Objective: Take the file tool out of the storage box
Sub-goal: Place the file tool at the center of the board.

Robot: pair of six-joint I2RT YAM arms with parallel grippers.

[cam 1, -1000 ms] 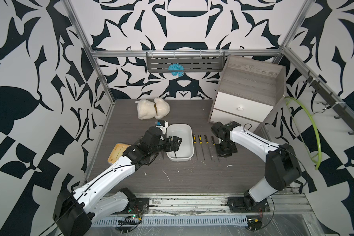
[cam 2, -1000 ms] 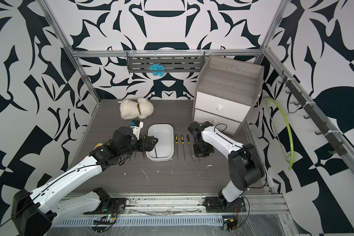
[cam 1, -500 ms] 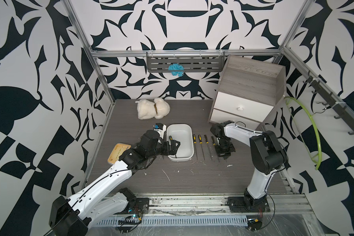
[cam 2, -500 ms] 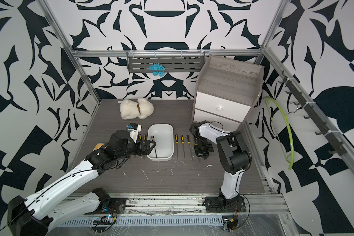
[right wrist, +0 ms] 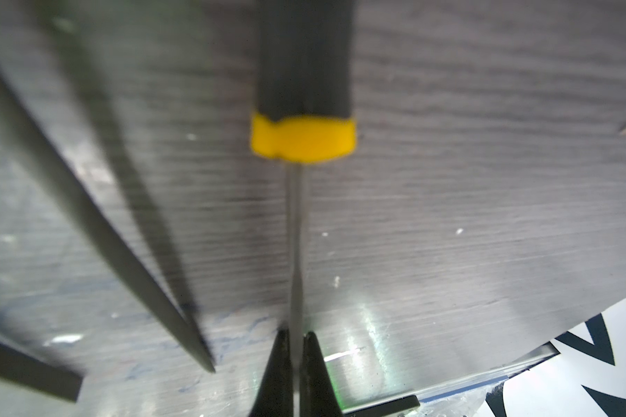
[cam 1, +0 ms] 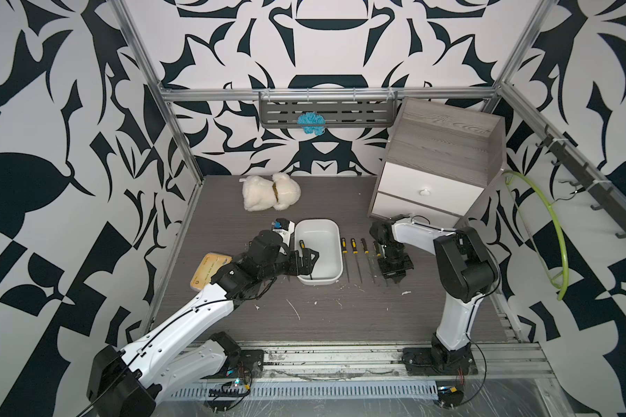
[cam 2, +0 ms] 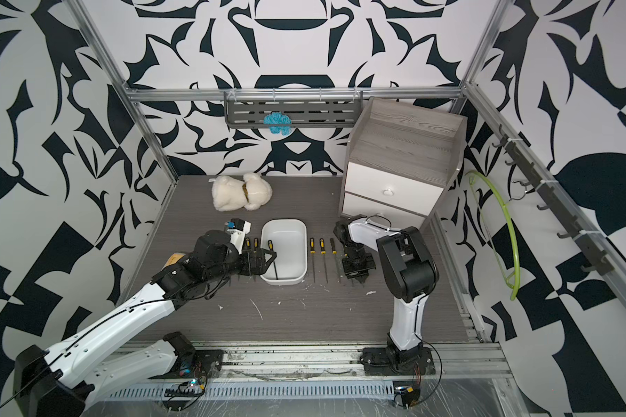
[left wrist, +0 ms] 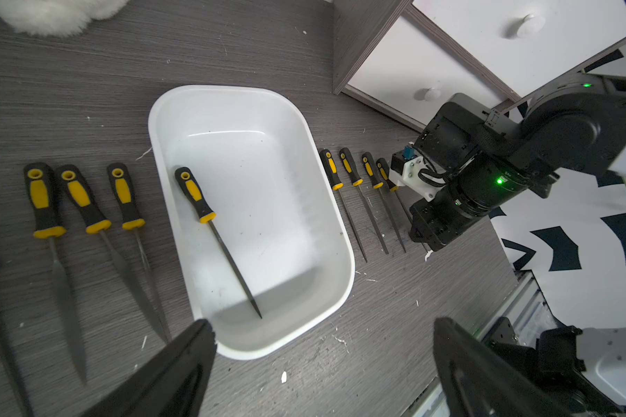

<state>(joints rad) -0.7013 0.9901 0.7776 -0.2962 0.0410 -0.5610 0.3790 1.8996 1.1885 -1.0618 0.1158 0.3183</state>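
The white storage box (cam 1: 335, 249) (cam 2: 264, 234) (left wrist: 159, 119) sits mid-table in both top views. One file tool (cam 1: 301, 244) (cam 2: 270, 245) (left wrist: 214, 231), black and yellow handled, lies inside along the box's left wall. My left gripper (cam 1: 309, 261) (cam 2: 266, 263) (left wrist: 322, 325) is open at the box's near-left corner, above it and holding nothing. Right of the box, my right gripper (cam 1: 393, 279) (cam 2: 358, 279) (right wrist: 296, 337) is shut on the thin blade of another file (right wrist: 302, 90) (cam 1: 376, 249) resting on the table.
Three more files (cam 1: 354, 249) lie in a row between the box and the right gripper, and several files (left wrist: 84, 202) lie left of the box. A grey cabinet (cam 1: 438, 173) stands back right, a plush toy (cam 1: 271, 191) behind the box, a tan block (cam 1: 210, 270) at the left.
The right arm's elbow has folded upright and moved closer in, while its gripper stayed low over the files. The left arm has barely shifted by the box.
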